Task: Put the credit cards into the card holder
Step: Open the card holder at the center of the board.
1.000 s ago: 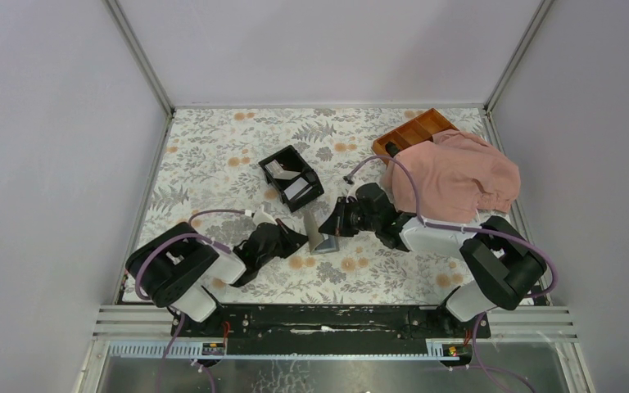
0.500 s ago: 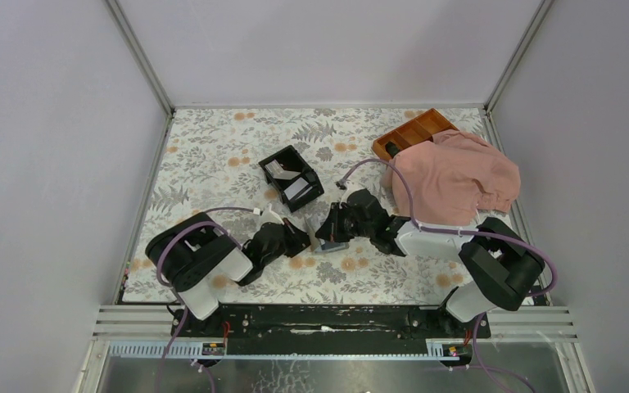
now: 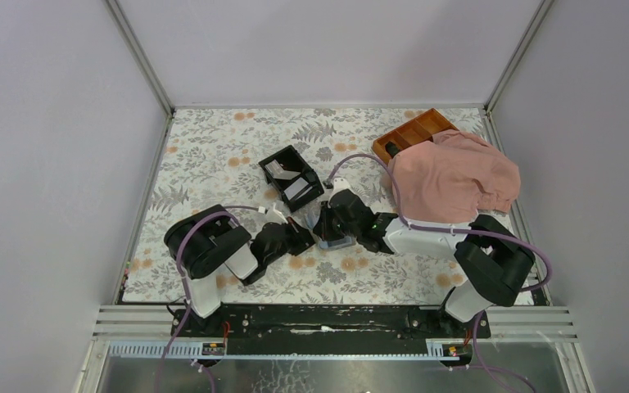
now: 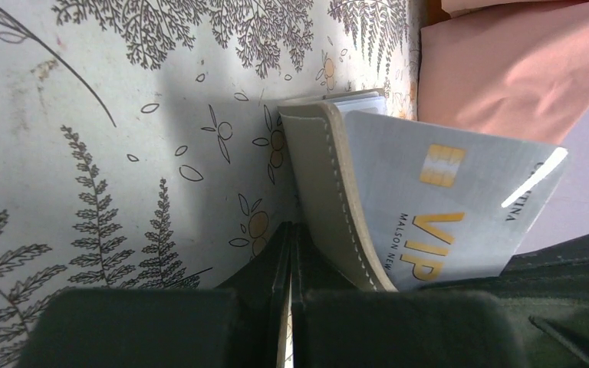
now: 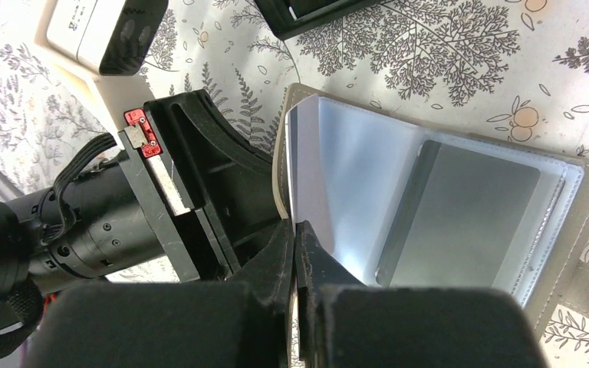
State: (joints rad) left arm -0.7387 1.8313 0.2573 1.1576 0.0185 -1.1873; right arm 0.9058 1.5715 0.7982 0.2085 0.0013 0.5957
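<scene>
The left gripper (image 4: 290,257) is pinched tight on the card holder (image 4: 336,192), a taupe cover with a stitched, curved edge. It stands half open on the floral tablecloth (image 4: 107,115). The right gripper (image 5: 295,234), jaws pressed together, nips a glossy pale-grey credit card (image 4: 445,199) with a gold chip, set against the cover's inner face beside clear plastic sleeves (image 5: 368,176). Beyond lie a black two-compartment box (image 3: 292,176), crumpled pink cloth (image 3: 454,176) and an orange-brown divided tray (image 3: 414,131).
</scene>
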